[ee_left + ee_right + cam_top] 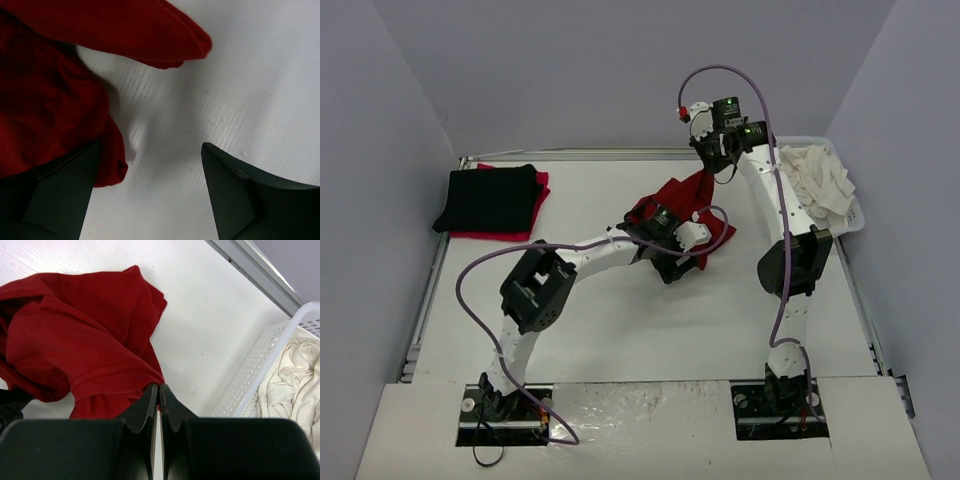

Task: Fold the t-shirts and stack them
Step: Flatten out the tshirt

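White worktop (620,330), pale grey walls (620,70) all round. Right fingers (156,392) are clamped on the dark red shirt (675,202), lifting its edge mid-worktop. Left fingers (667,267) are spread wide just beside it, holding nothing. Black shirt (490,198) lies folded far left, cream shirts (815,180) in the basket (855,215).

— How is the left arm (582,256) set?
— Elbow bent low, forearm stretched out to the right. The left gripper (151,150) points down, its 2 fingers (65,190) spread wide.
— And the right arm (772,205)?
— Raised, reaching far back. The right gripper (159,390) has both fingertips pressed together, pinching the hem of the dark red t-shirt (75,340).
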Robot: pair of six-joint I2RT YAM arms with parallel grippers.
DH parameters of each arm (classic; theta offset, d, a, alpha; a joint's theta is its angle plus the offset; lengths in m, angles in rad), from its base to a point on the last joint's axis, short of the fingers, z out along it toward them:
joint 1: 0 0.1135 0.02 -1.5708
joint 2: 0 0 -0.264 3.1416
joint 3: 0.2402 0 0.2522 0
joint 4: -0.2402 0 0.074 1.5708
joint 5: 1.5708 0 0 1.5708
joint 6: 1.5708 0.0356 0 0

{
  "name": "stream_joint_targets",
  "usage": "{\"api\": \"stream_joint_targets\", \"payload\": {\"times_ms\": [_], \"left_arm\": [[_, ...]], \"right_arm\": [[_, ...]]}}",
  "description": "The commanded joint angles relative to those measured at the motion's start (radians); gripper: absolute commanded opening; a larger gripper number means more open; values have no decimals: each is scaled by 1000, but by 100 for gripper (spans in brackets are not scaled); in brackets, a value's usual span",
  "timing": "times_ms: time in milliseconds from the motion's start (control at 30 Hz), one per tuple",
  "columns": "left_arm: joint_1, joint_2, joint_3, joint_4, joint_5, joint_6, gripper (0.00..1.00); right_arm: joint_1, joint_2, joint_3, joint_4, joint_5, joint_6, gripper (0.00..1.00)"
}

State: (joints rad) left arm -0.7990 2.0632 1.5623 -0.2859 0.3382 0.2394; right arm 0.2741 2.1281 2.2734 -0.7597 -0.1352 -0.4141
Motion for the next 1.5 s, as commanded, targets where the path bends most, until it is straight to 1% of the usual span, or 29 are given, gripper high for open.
{"api": "stream_joint_targets", "payload": {"times_ms": [0, 200, 300, 400, 433, 567, 633, 733, 767, 867, 900, 967, 1000, 1033, 1133, 1167, 1233, 1267, 1300, 1333, 1367, 1400, 1467], "left_arm": [[1, -6, 91, 73, -102, -106, 80], [-8, 64, 159, 105, -88, -193, 79], [-9, 89, 180, 131, -47, -227, 79], [-9, 123, 206, 154, 17, -291, 82], [-9, 129, 209, 163, 60, -317, 86], [-14, 163, 234, 192, 130, -359, 86], [-22, 181, 255, 191, 124, -370, 85], [-35, 201, 288, 162, 99, -350, 82], [-39, 204, 288, 156, 93, -344, 79], [-46, 216, 286, 149, 79, -331, 68], [-46, 222, 286, 146, 78, -330, 53], [-46, 225, 295, 136, 56, -312, 32], [-46, 227, 301, 117, 29, -304, 8], [-45, 226, 315, 102, 3, -290, 3], [-29, 192, 308, 53, -74, -243, 2], [-29, 177, 294, 45, -93, -203, 2], [7, 103, 256, 33, -110, -163, 2], [52, 71, 210, 10, -117, -152, 2], [79, -2, 187, -21, -123, -134, 2], [113, -40, 162, -21, -123, -123, 3], [148, -81, 141, -60, -120, -112, 2], [231, -162, 104, -81, -120, -97, 2], [325, -240, 75, -131, -133, -55, 2]], "right_arm": [[-9, 26, 50, 13, 23, 17, 0], [-7, 72, 90, 0, 36, 21, 0], [-4, 85, 98, -4, 43, 21, 0], [2, 92, 103, -10, 60, 21, 0], [2, 93, 103, -12, 63, 20, 0], [4, 101, 106, -15, 74, 20, 0], [5, 104, 109, -16, 83, 20, 0], [5, 105, 110, -18, 91, 18, 0], [5, 107, 110, -20, 91, 18, 0], [5, 108, 109, -21, 94, 17, 0], [5, 108, 107, -20, 94, 15, 0], [5, 107, 103, -21, 92, 15, 0], [5, 105, 101, -20, 94, 15, 0], [4, 105, 100, -20, 95, 14, 0], [1, 93, 87, -20, 95, 8, 0], [0, 90, 86, -21, 98, 8, 0], [-13, 75, 83, -20, 101, 8, 0], [-21, 66, 84, -18, 98, 6, 0], [-39, 50, 86, -18, 97, 6, 0], [-50, 41, 86, -18, 94, 8, 0], [-62, 30, 84, -18, 79, 9, 0], [-75, 9, 83, -15, 74, 9, 0], [-111, -16, 64, -13, 54, 11, 0]]}}
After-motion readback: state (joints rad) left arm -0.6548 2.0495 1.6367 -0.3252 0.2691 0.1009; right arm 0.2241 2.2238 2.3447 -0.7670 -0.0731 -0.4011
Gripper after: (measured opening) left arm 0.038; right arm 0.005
